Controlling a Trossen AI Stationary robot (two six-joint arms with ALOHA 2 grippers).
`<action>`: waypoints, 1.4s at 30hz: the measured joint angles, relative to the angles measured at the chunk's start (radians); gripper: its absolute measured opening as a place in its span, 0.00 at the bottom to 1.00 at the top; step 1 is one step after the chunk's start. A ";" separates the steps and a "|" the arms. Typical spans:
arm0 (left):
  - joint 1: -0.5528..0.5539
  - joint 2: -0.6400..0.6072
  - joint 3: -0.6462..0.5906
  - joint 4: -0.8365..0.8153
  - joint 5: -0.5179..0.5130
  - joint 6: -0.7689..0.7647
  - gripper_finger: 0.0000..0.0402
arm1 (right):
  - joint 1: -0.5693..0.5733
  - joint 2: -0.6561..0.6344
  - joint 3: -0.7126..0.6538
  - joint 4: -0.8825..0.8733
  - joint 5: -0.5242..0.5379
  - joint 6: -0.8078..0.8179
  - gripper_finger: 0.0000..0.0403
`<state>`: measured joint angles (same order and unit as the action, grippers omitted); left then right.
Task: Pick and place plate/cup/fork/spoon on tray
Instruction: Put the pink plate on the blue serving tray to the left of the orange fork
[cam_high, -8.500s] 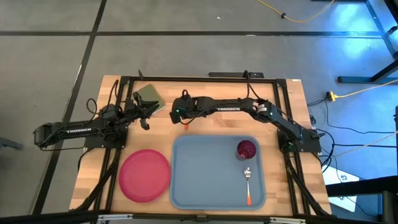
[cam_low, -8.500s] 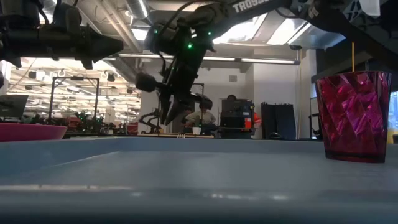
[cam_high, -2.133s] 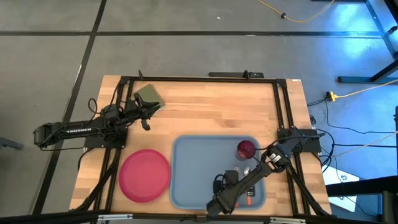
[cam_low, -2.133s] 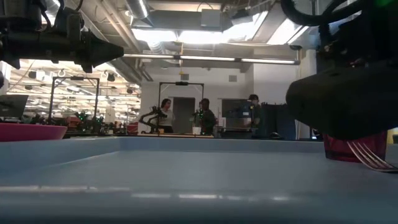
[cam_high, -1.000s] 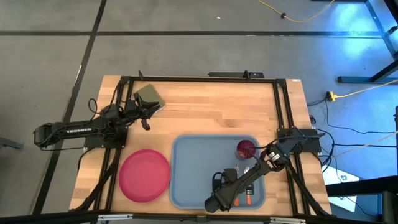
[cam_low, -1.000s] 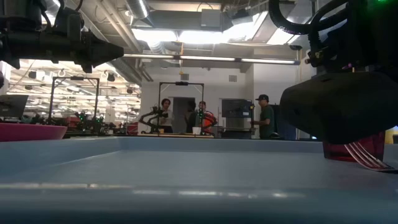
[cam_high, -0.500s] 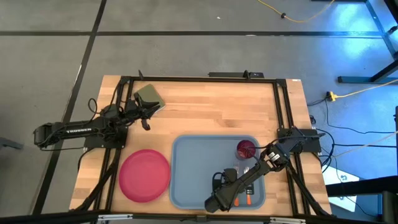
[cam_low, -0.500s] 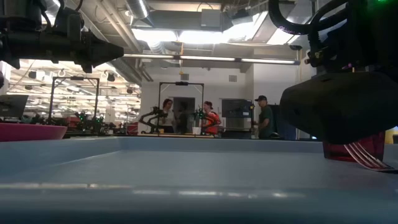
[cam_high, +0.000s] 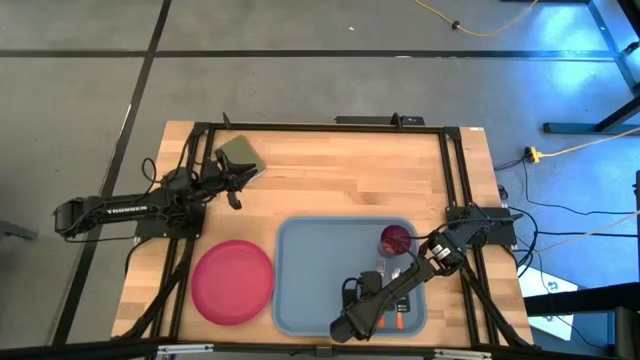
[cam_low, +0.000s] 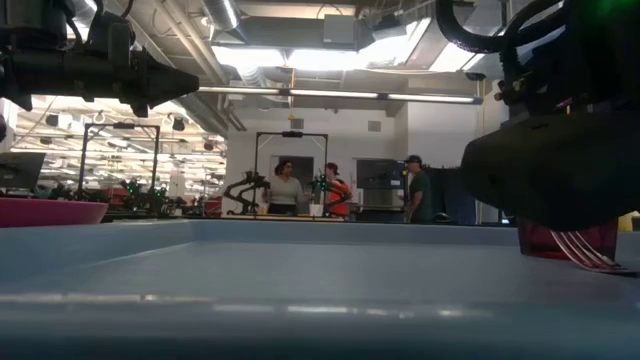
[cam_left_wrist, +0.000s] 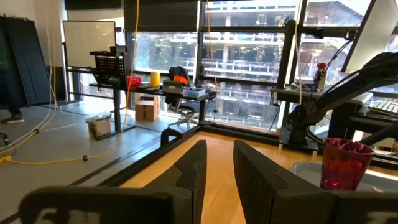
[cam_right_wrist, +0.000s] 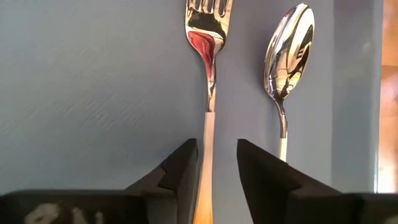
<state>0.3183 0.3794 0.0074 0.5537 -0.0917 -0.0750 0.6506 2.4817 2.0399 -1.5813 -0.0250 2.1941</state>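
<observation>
**A:** Item one, right gripper (cam_right_wrist: 211, 163): where, and what state?

**B:** Low over the tray (cam_high: 310, 280), near side. Fingers (cam_right_wrist: 180, 171) parted, straddling the orange handle of the fork (cam_right_wrist: 208, 68). Whether the pads touch the handle cannot be told; a narrow gap shows on each side, so judged as released rather than clamped.

**A:** Fork's lie relative to it?

**B:** Long axis runs straight ahead out of the gap, tines farthest from the gripper, flat on the tray.

**A:** Neighbours?

**B:** Spoon (cam_right_wrist: 287, 56) just beside, parallel, apart from the fork, bowl pointing the same way. Cup (cam_high: 396, 240) stands beyond the tines, also on the tray.

**A:** Remaining item?

**B:** Plate (cam_high: 233, 281) on the table, just beside the tray, on the left arm's side. Left gripper (cam_left_wrist: 217, 174) waits well apart from it, spread and empty; judged the nearer arm.
</observation>
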 joint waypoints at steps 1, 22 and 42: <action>0.000 0.000 0.000 0.000 0.000 0.000 0.18 | 0.000 0.000 0.000 0.000 0.000 0.000 0.32; 0.000 0.000 0.000 0.000 0.000 0.000 0.18 | -0.005 0.004 0.079 0.031 0.050 0.045 0.33; 0.000 0.000 0.000 -0.130 0.244 -0.097 0.18 | -0.008 0.000 0.317 0.089 0.716 -0.140 0.33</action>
<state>0.3180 0.3794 0.0075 0.4240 0.1519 -0.1715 0.6423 2.4822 2.3569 -1.4923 0.6912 2.0536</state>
